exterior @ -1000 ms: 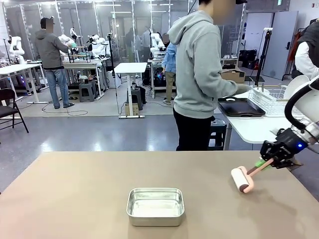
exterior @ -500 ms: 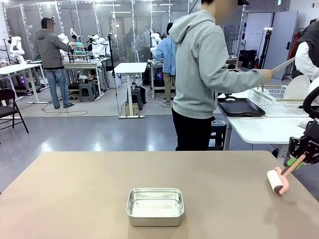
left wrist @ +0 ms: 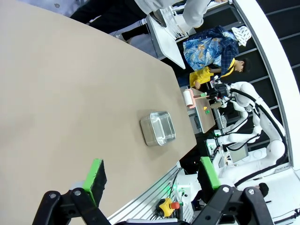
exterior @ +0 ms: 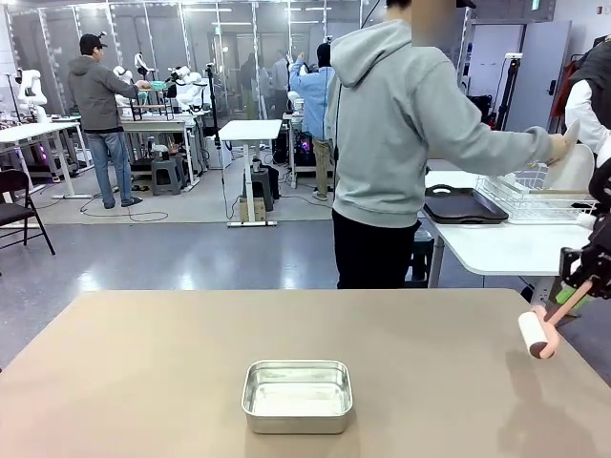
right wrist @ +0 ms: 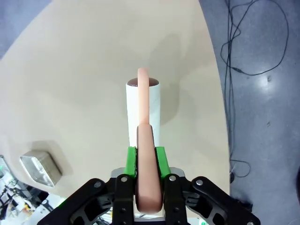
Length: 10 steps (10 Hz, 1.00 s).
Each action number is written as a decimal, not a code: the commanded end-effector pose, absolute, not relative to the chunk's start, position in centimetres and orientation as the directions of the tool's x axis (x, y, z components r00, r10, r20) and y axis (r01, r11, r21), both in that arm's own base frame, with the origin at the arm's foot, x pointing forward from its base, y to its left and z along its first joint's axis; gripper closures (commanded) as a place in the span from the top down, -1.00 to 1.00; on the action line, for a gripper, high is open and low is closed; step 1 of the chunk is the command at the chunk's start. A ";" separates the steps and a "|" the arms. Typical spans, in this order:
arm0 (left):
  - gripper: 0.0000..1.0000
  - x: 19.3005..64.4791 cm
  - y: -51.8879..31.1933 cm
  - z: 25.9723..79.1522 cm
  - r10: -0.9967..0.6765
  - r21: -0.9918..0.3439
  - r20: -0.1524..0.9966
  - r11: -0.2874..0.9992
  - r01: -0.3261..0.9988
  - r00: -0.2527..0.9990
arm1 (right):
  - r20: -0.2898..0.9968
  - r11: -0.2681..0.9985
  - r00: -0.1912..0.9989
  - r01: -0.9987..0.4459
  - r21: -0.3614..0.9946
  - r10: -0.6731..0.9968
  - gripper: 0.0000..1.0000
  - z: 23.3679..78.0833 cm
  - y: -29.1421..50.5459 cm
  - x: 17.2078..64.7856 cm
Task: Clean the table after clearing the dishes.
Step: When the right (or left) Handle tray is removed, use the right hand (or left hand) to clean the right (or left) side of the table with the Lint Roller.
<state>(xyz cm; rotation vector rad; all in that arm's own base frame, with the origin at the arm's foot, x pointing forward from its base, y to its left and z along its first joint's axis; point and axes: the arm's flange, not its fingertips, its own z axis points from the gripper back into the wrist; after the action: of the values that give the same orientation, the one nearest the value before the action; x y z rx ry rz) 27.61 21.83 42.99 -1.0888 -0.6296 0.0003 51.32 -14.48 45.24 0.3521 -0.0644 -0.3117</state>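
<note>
The tan table [exterior: 143,363] spans the foreground. My right gripper [exterior: 579,294] is shut on the pink handle of a lint roller [exterior: 533,334], which hangs slightly above the table's right edge. In the right wrist view the green pads [right wrist: 131,161] clamp the handle and the white roll [right wrist: 143,110] points away over the table [right wrist: 84,70]. My left gripper [left wrist: 152,171] is open and holds nothing, high above the table [left wrist: 70,93]. Of the dishes, a dark tray [exterior: 465,205] lies on the white side table and a white plate [exterior: 576,170] stands at the wire rack, by the person's hand.
A small steel pan [exterior: 298,394] sits near the table's front middle, also seen from the left wrist [left wrist: 158,128]. The person in a grey hoodie [exterior: 391,143] stands beyond the far edge, reaching to the wire rack [exterior: 520,196].
My right gripper has carried the roller rightward, from over the table to its right edge, and slightly up. The person has turned and stretched an arm to the rack.
</note>
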 end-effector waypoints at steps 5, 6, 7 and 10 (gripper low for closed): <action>1.00 27.3 22.0 43.1 0.298 -0.825 0.481 0.473 0.310 0.824 | 0.088 0.946 0.971 0.194 0.261 -0.223 -0.59 51.5 -12.2 47.8; 1.00 27.3 22.0 43.1 0.298 -0.825 0.481 0.473 0.310 0.824 | 0.088 0.946 0.971 0.194 0.261 -0.223 -0.59 51.5 -12.2 47.8; 1.00 27.3 22.0 43.1 0.298 -0.825 0.481 0.473 0.310 0.824 | 0.088 0.946 0.971 0.194 0.261 -0.223 -0.59 51.5 -12.2 47.8; 1.00 27.3 22.0 43.1 0.298 -0.825 0.481 0.473 0.310 0.824 | 0.088 0.946 0.971 0.194 0.261 -0.223 -0.59 51.5 -12.2 47.8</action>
<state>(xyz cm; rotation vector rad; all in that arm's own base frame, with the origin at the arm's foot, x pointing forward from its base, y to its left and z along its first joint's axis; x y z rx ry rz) 27.60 21.83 42.99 -1.0890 -0.6296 0.0002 47.72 -12.50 51.15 0.2402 -0.0980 -0.2109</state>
